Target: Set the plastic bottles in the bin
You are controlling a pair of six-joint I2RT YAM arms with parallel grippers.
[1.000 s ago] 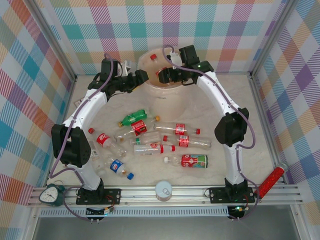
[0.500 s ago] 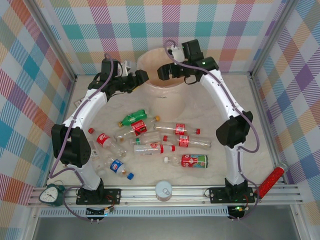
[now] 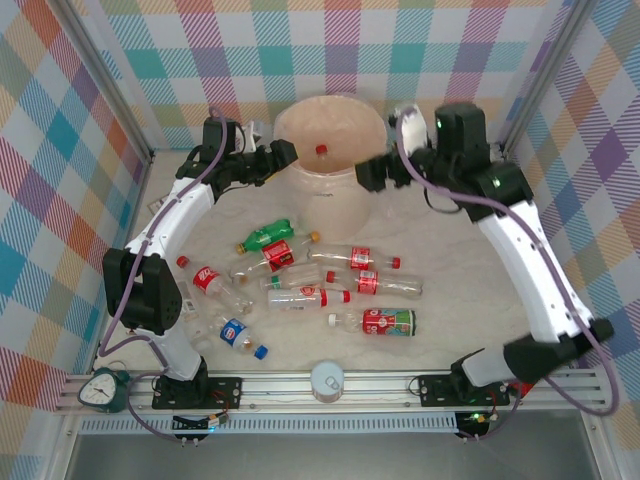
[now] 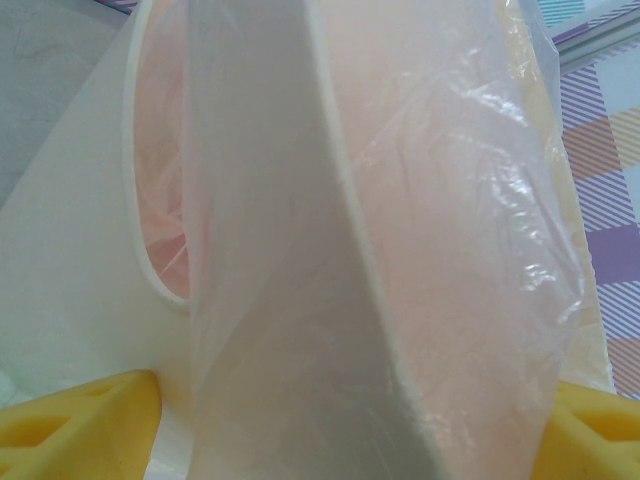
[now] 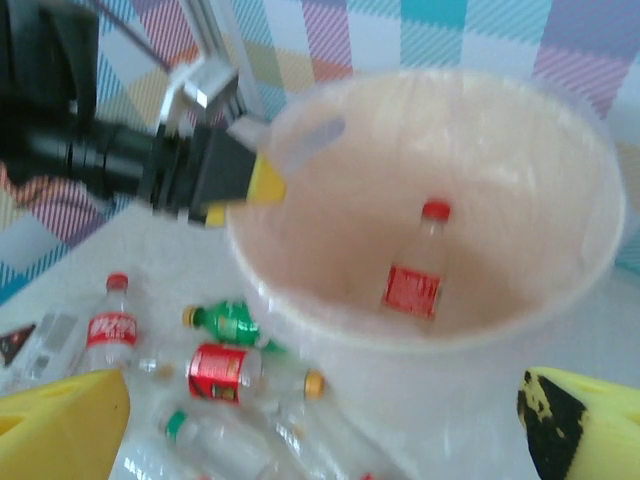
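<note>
The bin [image 3: 330, 205], a wide cream bucket, stands at the back centre. One clear bottle with a red cap [image 3: 321, 150] lies inside it, red label showing [image 5: 413, 287]. Several more plastic bottles lie on the table in front, among them a green one [image 3: 265, 237] and a blue-labelled one [image 3: 238, 335]. My left gripper [image 3: 287, 153] sits at the bin's left rim, whose wall [image 4: 300, 300] runs between its yellow fingers [image 4: 80, 420]. My right gripper [image 3: 375, 175] hangs just right of the bin, open and empty, its fingers [image 5: 60, 420] wide apart.
A round white-lidded jar [image 3: 327, 380] stands at the near rail. A green alarm clock [image 3: 100, 390] sits at the near left, a red cylinder [image 3: 540, 362] at the near right. Plaid walls close in the left, back and right sides.
My right gripper opened over the bin and let a red-capped bottle drop in, then drew back to the right of the rim. The left gripper stayed on the bin.
</note>
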